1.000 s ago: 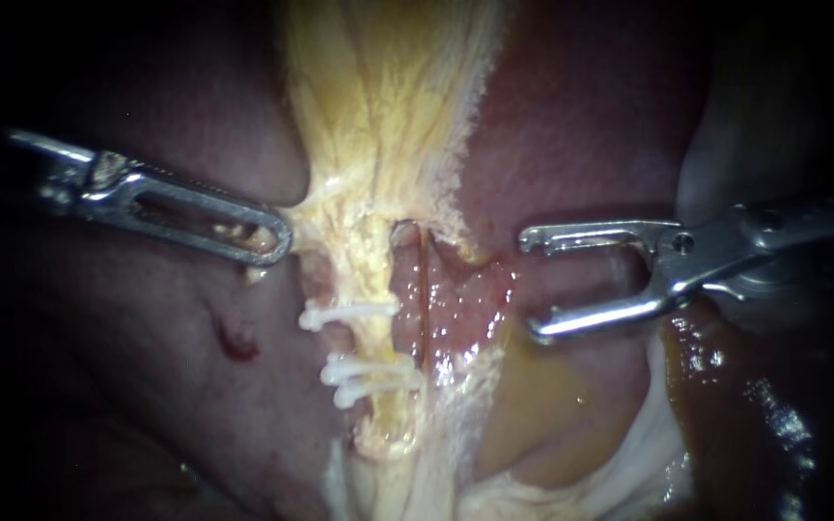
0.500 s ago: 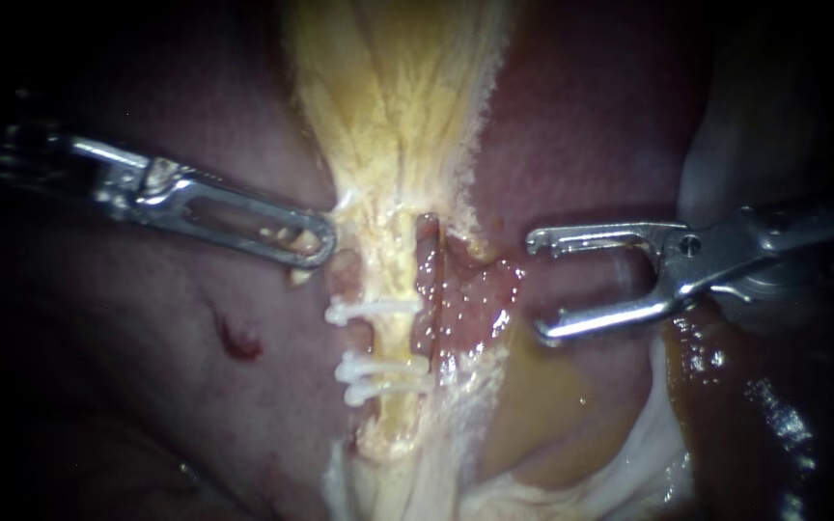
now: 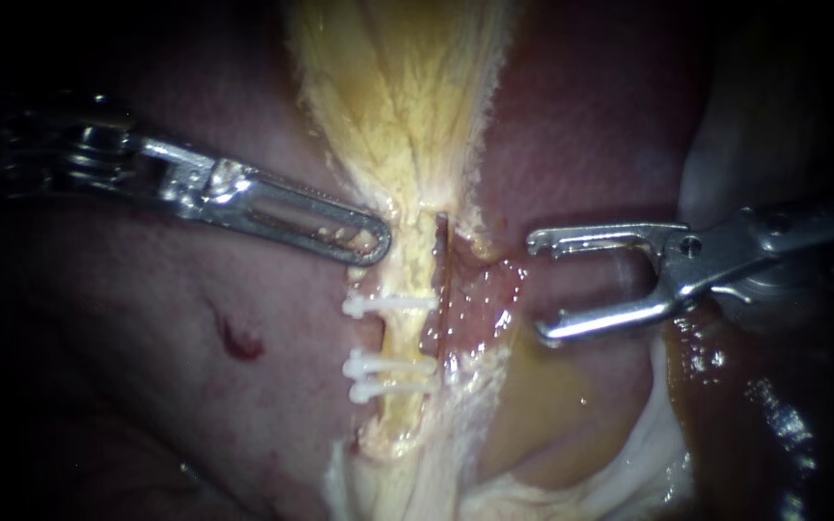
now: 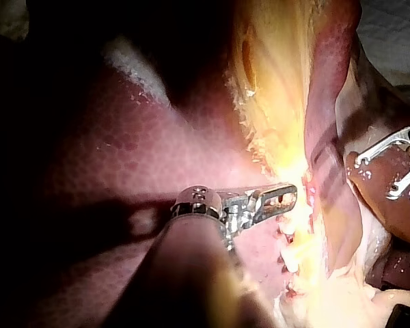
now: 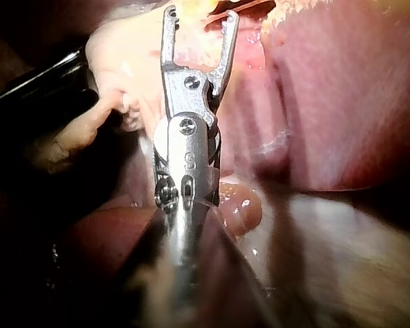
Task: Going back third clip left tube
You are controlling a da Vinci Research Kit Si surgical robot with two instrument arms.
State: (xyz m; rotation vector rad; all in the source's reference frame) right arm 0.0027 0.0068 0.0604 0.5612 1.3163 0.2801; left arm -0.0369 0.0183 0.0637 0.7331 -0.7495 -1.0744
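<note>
Left instrument (image 3: pixel 364 241) enters the endoscope view from 9 o'clock. Its slotted jaws lie closed on the edge of the yellow tissue (image 3: pixel 398 116) near the centre, with pale flecks showing in the slot. Just below that tip, toward 6 o'clock, the left tube (image 3: pixel 405 338) runs downward and carries three white clips: the upper clip (image 3: pixel 388 305) alone, the two lower clips (image 3: pixel 388 378) close together. The right instrument (image 3: pixel 536 287) reaches in from 3 o'clock. Its jaws are spread wide and empty, clear of the tube and of the clips. Liver (image 3: pixel 195 386) fills the side toward 8 o'clock.

From the left wrist camera, the left instrument (image 4: pixel 292 195) has its jaws together at the bright yellow tissue (image 4: pixel 280 82), with the liver (image 4: pixel 157 150) beside the shaft. The right instrument (image 4: pixel 376 178) sits beyond that tissue, jaws apart.

From the right wrist camera, the right instrument (image 5: pixel 200 17) shows a clear gap between its jaws and holds nothing. Pale tissue lies ahead of them and the liver (image 5: pixel 342 102) beside them.
</note>
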